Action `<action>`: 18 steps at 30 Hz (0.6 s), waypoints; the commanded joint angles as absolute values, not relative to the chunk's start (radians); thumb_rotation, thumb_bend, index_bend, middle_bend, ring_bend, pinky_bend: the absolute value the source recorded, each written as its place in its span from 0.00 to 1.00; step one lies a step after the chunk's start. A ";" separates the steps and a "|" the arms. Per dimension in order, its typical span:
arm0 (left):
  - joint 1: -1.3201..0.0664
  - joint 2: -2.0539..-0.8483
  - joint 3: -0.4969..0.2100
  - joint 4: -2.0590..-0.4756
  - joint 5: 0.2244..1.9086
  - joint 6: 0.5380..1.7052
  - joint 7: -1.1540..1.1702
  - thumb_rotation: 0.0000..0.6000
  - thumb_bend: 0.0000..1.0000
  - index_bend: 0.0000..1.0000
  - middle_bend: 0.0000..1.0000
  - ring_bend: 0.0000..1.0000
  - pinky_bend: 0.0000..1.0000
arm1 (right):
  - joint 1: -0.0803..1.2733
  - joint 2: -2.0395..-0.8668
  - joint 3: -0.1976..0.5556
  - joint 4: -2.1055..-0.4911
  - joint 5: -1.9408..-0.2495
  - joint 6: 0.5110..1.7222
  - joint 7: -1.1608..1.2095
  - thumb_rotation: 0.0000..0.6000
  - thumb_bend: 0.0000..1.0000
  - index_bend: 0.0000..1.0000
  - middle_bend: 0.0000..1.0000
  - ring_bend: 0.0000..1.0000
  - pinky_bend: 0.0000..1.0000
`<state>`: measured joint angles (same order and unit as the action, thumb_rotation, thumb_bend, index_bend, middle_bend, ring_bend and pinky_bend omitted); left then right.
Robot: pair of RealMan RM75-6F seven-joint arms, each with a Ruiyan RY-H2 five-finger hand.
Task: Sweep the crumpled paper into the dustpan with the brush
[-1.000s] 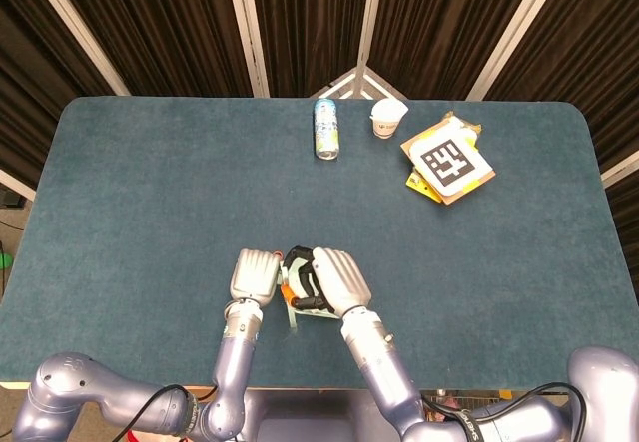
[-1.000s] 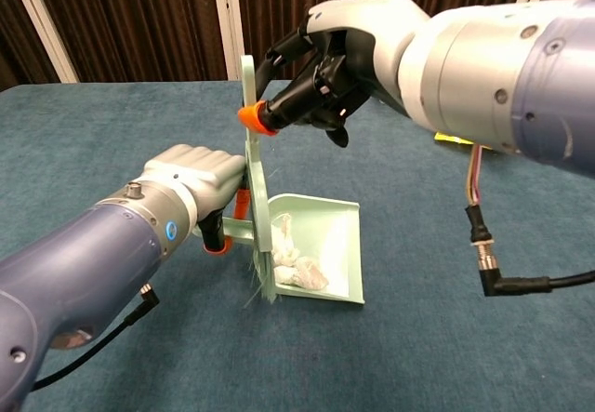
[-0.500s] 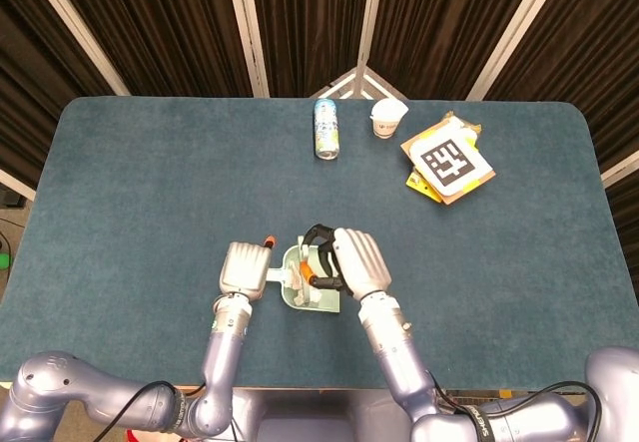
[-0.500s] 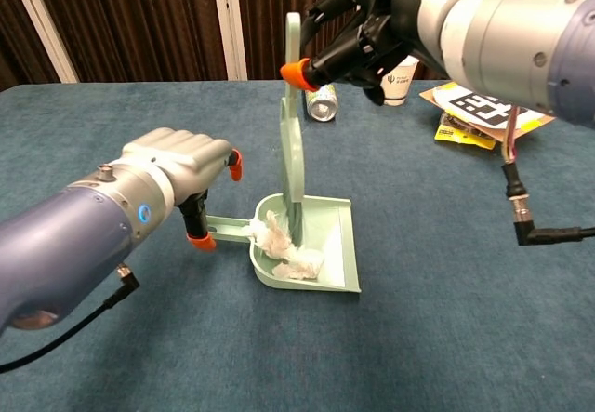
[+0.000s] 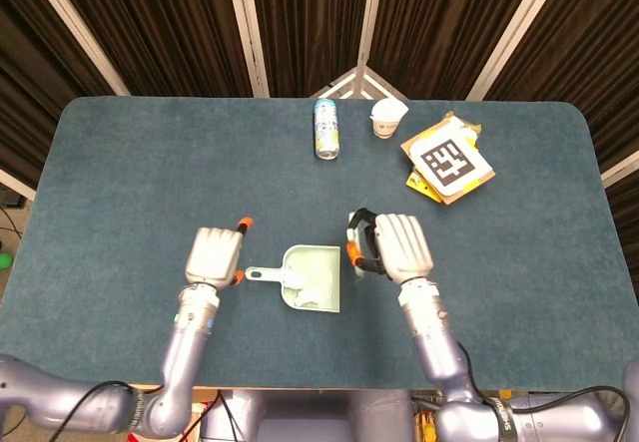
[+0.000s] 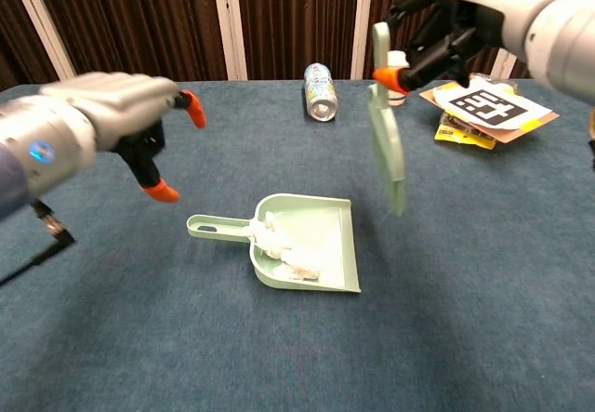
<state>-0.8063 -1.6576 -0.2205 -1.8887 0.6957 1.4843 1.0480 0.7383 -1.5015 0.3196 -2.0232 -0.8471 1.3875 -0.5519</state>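
The right hand holds the light, stiff brush by its handle; the left hand is empty, fingers apart.

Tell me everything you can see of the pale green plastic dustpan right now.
The pale green plastic dustpan lies flat on the blue table, its short looped handle pointing toward the left hand, which hovers apart from it. Crumpled white paper sits inside, near the handle end. Its open lip faces right in the chest view. Neither hand touches it; the brush hangs beside it.
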 commanded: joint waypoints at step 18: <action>-0.642 -1.343 -0.115 -2.016 0.926 1.416 0.757 1.00 0.00 0.17 0.54 0.56 0.66 | 0.634 -1.480 0.064 -1.704 -1.133 1.403 -0.837 1.00 0.51 0.16 0.36 0.29 0.41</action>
<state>-0.6449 -1.3475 -0.1178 -2.0184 0.9197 1.4188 0.7619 0.6413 -1.4764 0.0740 -1.6822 -1.1458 1.4191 -0.8143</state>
